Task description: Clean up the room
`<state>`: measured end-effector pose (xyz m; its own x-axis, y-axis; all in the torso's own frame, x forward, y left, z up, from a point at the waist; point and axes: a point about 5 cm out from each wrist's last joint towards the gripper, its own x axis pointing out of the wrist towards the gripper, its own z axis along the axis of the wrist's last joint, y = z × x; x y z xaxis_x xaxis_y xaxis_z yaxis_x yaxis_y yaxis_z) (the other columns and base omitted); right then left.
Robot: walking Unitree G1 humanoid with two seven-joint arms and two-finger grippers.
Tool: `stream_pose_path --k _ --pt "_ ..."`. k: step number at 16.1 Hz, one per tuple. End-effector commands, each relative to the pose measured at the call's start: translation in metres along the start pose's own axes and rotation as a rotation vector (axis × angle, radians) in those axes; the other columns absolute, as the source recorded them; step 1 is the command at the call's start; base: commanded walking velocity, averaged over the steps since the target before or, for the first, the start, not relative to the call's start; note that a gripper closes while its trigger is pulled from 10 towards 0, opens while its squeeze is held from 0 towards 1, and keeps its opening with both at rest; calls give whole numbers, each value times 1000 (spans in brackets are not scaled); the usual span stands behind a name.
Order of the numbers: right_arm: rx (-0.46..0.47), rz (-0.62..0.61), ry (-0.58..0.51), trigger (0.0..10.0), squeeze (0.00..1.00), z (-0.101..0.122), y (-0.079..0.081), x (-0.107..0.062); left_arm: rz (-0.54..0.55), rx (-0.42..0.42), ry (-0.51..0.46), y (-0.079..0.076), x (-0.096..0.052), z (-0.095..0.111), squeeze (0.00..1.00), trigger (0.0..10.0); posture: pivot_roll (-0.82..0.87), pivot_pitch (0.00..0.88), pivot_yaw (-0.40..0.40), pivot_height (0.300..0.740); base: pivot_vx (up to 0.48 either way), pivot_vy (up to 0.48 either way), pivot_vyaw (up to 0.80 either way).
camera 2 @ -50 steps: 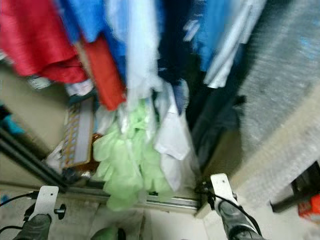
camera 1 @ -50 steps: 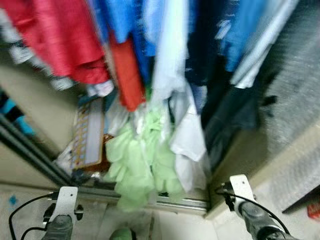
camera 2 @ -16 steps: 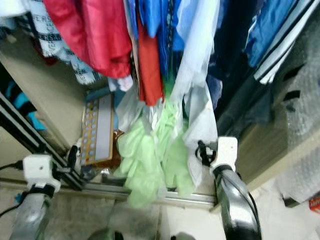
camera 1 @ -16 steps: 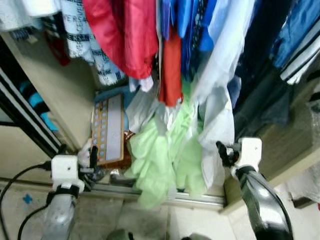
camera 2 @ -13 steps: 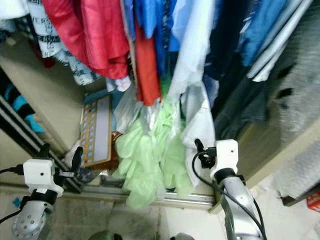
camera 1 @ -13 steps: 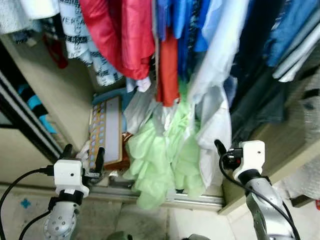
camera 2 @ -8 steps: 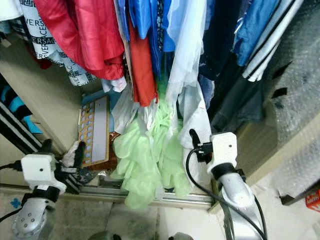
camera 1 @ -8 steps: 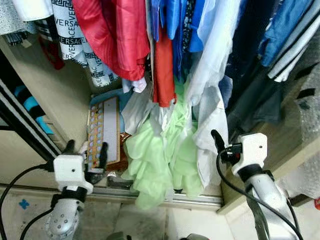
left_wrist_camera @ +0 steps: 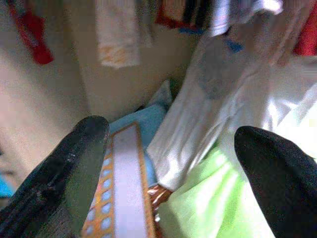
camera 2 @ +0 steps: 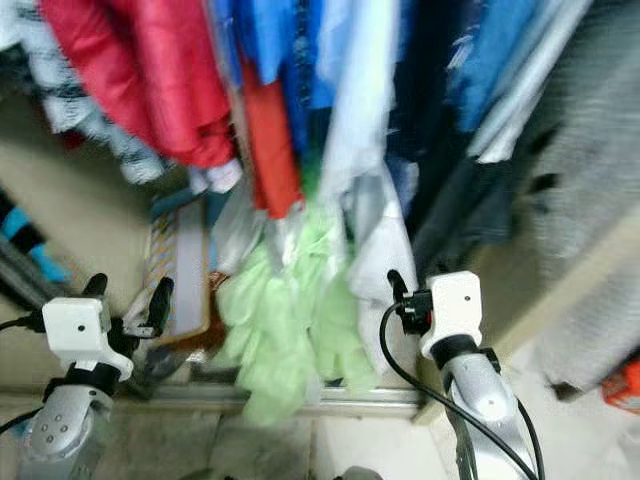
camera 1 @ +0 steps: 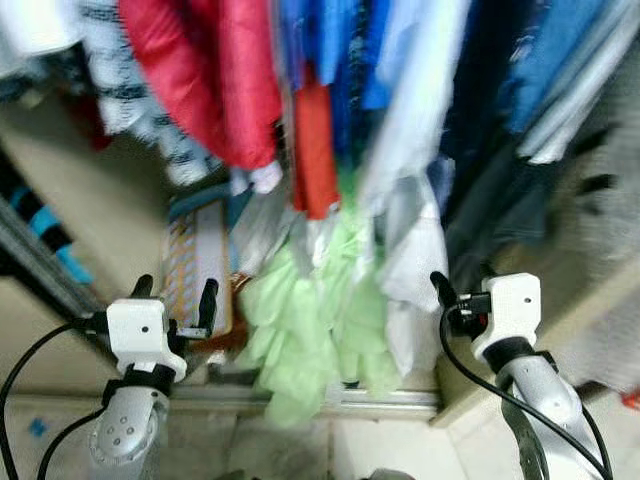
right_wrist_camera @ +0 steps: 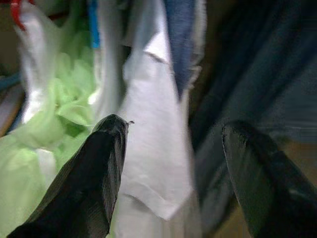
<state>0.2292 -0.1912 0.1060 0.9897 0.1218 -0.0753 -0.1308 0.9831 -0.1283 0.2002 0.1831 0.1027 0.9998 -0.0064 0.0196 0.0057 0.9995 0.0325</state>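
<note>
between grippers (camera 1: 172, 302): green garment (camera 1: 310, 330).

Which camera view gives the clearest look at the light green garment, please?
The left eye view shows the light green garment best, whole from under the hanging clothes down to the closet track. The right eye view shows the same. Both wrist views catch just a blurred green patch off to one side.

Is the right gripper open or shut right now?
Open: the right gripper has its two black fingers spread wide, empty, with the white garment beyond them.
</note>
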Motion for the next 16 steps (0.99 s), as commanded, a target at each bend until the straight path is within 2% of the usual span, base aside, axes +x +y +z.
stream_pose_path --k 1,5,10,16 --pt "-10 4 -28 10000 0 8 0 1 -9 -1 -9 0 1 4 0 10000 -79 0 6 740 337 0 0" --pt "-8 16 -21 10000 0 8 2 3 -9 -7 2 -1 0 2 0 10000 -74 0 3 740 346 0 0" --pt "-13 37 -17 10000 0 7 6 4 -11 2 11 0 2 1 0 10000 -72 0 6 740 152 0 0" --pt "0 42 -22 10000 0 8 8 7 6 12 19 0 4 0 0 10000 -71 0 9 740 0 0 0"
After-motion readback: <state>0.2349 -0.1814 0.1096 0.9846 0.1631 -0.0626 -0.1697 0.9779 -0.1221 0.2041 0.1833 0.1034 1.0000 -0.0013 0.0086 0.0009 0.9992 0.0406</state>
